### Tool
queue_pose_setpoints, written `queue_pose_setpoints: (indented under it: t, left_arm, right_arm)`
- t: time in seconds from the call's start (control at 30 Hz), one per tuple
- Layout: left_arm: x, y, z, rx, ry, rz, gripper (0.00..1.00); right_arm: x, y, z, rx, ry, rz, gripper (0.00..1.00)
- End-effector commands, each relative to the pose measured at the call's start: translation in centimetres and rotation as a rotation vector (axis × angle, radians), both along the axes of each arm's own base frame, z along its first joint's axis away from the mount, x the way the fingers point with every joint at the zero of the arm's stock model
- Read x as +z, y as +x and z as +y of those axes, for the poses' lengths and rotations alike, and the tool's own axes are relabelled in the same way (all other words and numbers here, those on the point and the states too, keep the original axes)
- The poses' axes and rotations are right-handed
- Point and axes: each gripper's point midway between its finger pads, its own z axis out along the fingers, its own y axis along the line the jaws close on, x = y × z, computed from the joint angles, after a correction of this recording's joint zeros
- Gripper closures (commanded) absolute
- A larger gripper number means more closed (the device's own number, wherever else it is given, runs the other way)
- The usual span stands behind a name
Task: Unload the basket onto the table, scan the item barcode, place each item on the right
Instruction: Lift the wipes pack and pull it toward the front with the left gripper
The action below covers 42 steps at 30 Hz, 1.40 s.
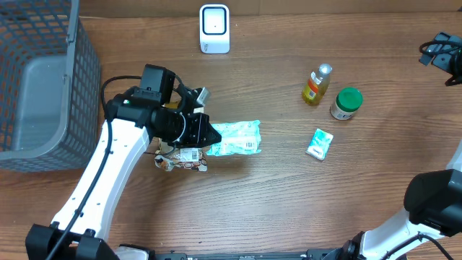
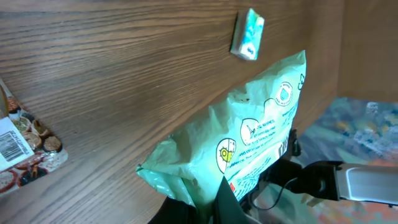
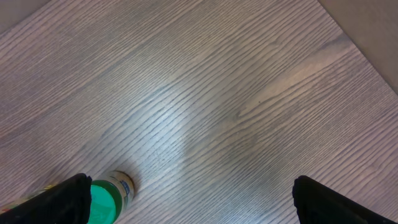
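Observation:
My left gripper [image 1: 210, 135] is shut on one end of a light green pouch [image 1: 235, 137], the item. The pouch sticks out to the right, just above the table's middle, and a small barcode shows near its far end. In the left wrist view the pouch [image 2: 242, 143] rises from between the pinching fingers of the left gripper [image 2: 214, 200], printed side up. The white scanner [image 1: 214, 29] stands at the back edge, well away from the pouch. My right gripper [image 1: 442, 52] hovers at the far right, and in its own view the right gripper [image 3: 193, 208] is open and holds nothing.
A flat snack packet [image 1: 180, 157] with a barcode label lies under the left arm. A yellow bottle [image 1: 316, 84], a green-lidded jar [image 1: 346, 103] and a small teal packet [image 1: 319, 144] sit right of centre. A grey mesh basket [image 1: 43, 79] fills the left side.

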Motion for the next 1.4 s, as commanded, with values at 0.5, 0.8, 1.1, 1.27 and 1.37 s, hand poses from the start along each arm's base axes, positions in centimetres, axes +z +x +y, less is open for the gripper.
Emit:
queue_pose_setpoints:
  t: [0.5, 0.8, 1.1, 1.27, 1.37]
  left_arm:
    - [1.0, -1.2, -1.2, -0.011, -0.045, 0.041, 0.96]
    - [0.9, -2.3, -2.5, -0.063, -0.035, 0.039, 0.96]
    - [0.8, -3.5, -3.4, -0.079, -0.028, 0.085, 0.96]
    - [0.7, -4.9, -4.5, -0.125, -0.021, 0.102, 0.96]
    - [0.7, -5.7, -5.3, -0.151, -0.019, 0.110, 0.96]
  right_arm:
    - [0.6, 0.0, -0.2, -0.008, -0.012, -0.017, 0.00]
    - [0.6, 0.0, -0.2, -0.008, -0.012, -0.017, 0.00]
    - [0.6, 0.0, -0.2, -0.008, -0.012, -0.017, 0.00]
    - [0.6, 0.0, -0.2, -0.008, -0.012, -0.017, 0.00]
    - [0.6, 0.0, -0.2, -0.008, -0.012, -0.017, 0.00]
